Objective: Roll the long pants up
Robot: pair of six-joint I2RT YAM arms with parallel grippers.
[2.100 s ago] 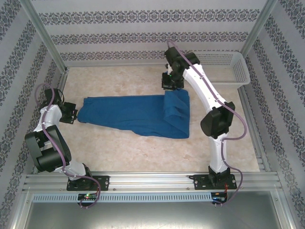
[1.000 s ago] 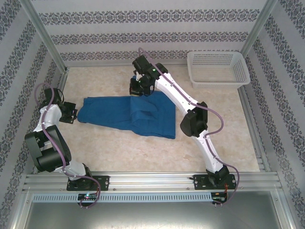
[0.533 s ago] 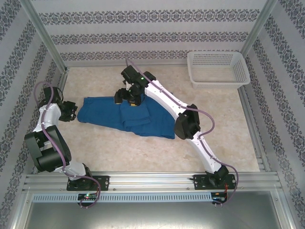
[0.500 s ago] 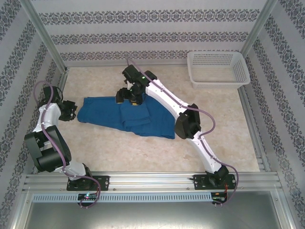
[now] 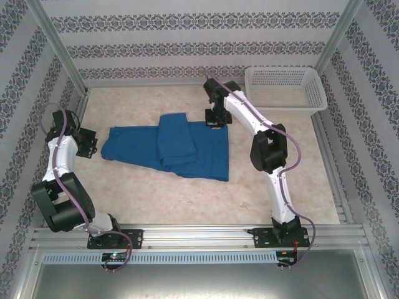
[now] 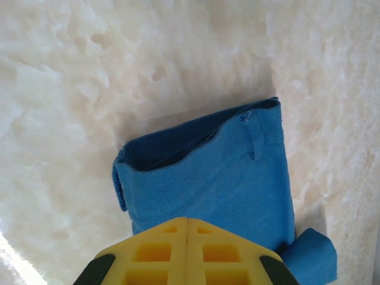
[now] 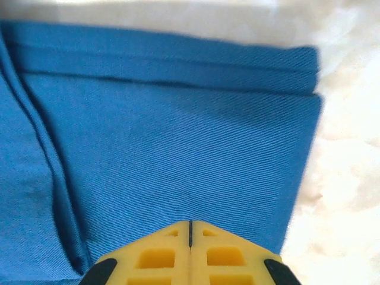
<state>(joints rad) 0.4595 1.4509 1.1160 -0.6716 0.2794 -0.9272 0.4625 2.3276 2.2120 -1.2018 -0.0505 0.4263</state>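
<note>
The long pants (image 5: 134, 146) lie flat across the middle of the table, royal blue, with one end folded back as a doubled flap (image 5: 174, 140) on their middle. My left gripper (image 5: 89, 143) hovers at their left end, and its yellow fingers (image 6: 154, 255) are shut together over the open hem (image 6: 237, 178); no cloth shows between them. My right gripper (image 5: 215, 119) is at the pants' far right edge, shut above flat cloth (image 7: 178, 130) near its corner, and its fingers (image 7: 231, 258) hold nothing.
A white mesh basket (image 5: 287, 107) stands at the back right corner. Patterned walls and metal posts close in the table. Bare marbled tabletop (image 5: 162, 205) stretches in front of the pants.
My right arm laid the pants' right end over their middle, let go, and drew back to the far right edge. The left arm shifted slightly away from the left end.
</note>
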